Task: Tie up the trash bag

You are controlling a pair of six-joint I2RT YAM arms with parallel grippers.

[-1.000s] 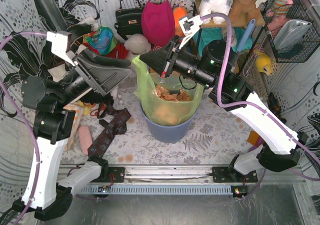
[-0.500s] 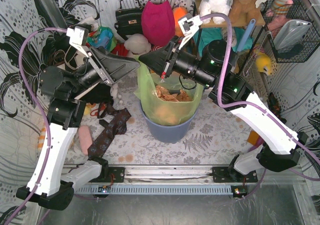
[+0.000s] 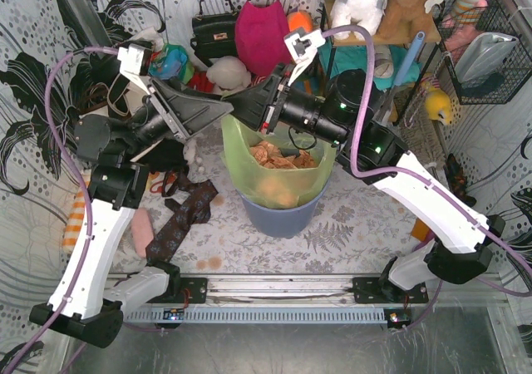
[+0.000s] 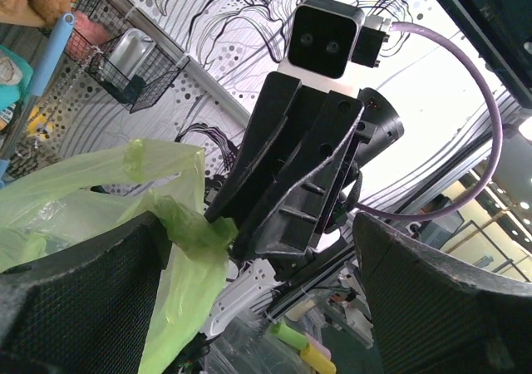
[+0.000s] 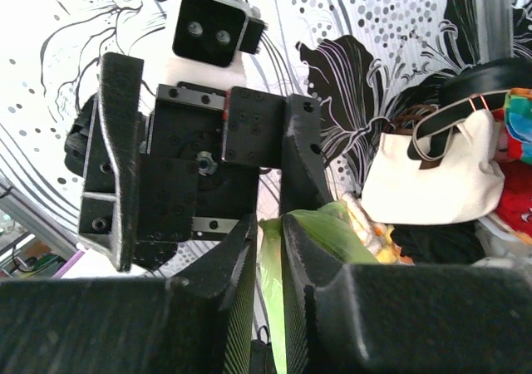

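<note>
Overhead and wrist views of the trash bag at the centre of the surface. The bag stands upright inside a blue-grey bin, its long axis vertical and its open mouth facing up, so that crumpled orange-brown paper shows within. The lower part of the bag is seated in the bin; the upper part rises above the bin's rim as a loose translucent collar. The collar's far-left corner is drawn up into a narrow peak that points toward the left arm. The right claw reaches across the bag's mouth from the right and is just starting to open at this peak: in its own wrist view a thin strip of green plastic lies in the narrow slit between its two fingers. The left claw faces it from the opposite side at about the same height, released, with its dark textured fingers spread wide apart. The green fold lies just beside the left-hand finger; whether it touches that finger cannot be told. The two claws point almost tip to tip above the bag's left rim. A cream tote bag sits among clutter at the far side of the surface, apart from the bin.
</note>
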